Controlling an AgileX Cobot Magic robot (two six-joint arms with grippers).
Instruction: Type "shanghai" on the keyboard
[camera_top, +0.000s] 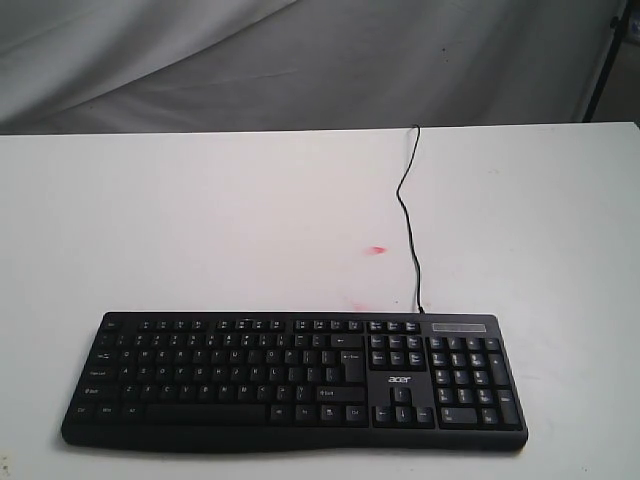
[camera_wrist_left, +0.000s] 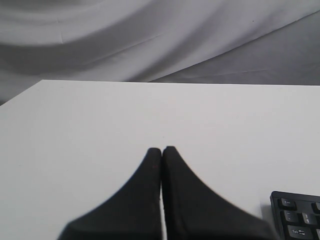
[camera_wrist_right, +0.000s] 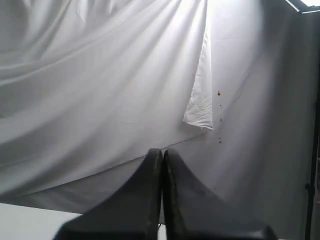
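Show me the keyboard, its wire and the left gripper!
keyboard (camera_top: 290, 375): exterior view, on its letter keys.
wire (camera_top: 400, 195): exterior view, on the bend halfway along it.
left gripper (camera_wrist_left: 161, 149): left wrist view, between its closed fingertips.

Keyboard (camera_top: 293, 380) legends mostly illegibly small

the keyboard (camera_top: 290, 380) is showing matt black plastic, its keycaps catching a faint sheen. its thin cable (camera_top: 417, 270) is looking smooth and black. the table (camera_top: 200, 230) is presenting a smooth, matt white top. the backdrop cloth (camera_top: 300, 60) is hanging as soft, creased white fabric. the left gripper (camera_wrist_left: 161, 150) and right gripper (camera_wrist_right: 162, 151) are looking smooth, dull and black.
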